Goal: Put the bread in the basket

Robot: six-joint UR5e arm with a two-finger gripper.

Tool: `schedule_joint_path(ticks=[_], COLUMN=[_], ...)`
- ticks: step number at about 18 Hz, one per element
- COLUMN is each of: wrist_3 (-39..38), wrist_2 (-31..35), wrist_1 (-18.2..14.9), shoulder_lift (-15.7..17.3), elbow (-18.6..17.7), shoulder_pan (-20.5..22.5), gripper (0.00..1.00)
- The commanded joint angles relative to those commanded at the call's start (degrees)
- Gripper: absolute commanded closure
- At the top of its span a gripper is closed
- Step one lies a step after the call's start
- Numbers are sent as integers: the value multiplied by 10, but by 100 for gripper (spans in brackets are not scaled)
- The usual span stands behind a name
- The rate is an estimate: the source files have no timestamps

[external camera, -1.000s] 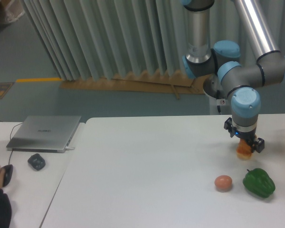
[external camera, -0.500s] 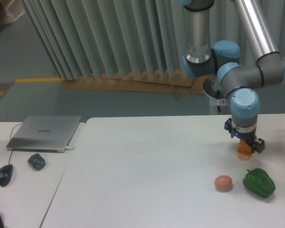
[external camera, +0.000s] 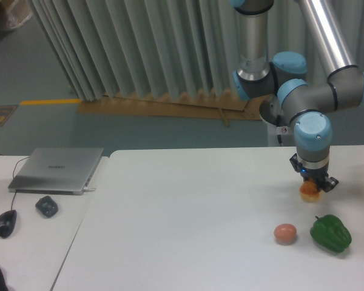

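The arm (external camera: 327, 91) hung over the right side of the white table (external camera: 188, 218), its gripper (external camera: 313, 185) clenched on the bread (external camera: 309, 193), held directly beneath it. A green pepper (external camera: 330, 233) and pinkish ball (external camera: 285, 233) lay nearer the camera; no basket showed.

A golden-orange bread (external camera: 309, 192) with a paler underside was seen below the black gripper (external camera: 313, 185). At five o'clock of it a glossy green pepper (external camera: 330, 233) was noted, and at seven o'clock a pinkish-brown egg (external camera: 285, 233). The table (external camera: 188, 230) was white, the laptop (external camera: 56, 169) silver, the mouse (external camera: 6, 223) black, the arm (external camera: 312, 130) grey with light-blue joints.
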Motion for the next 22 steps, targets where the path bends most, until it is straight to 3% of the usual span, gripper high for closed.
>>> schedule_joint_path(ticks=[3,4,11,16,19,22], wrist_3=[-1,-7,-11,-8,-4,38], wrist_2=[0,1,1,-3,-4,-4], wrist_1=[-1,-1,-7,-68,-79,-115], shoulder_lift=[-1,-1,3,7,10,19], elbow=[0,0,4,48,63,95], shoulder_pan=[0,0,1,4,9,35], gripper=[67,74,85,85,85,85])
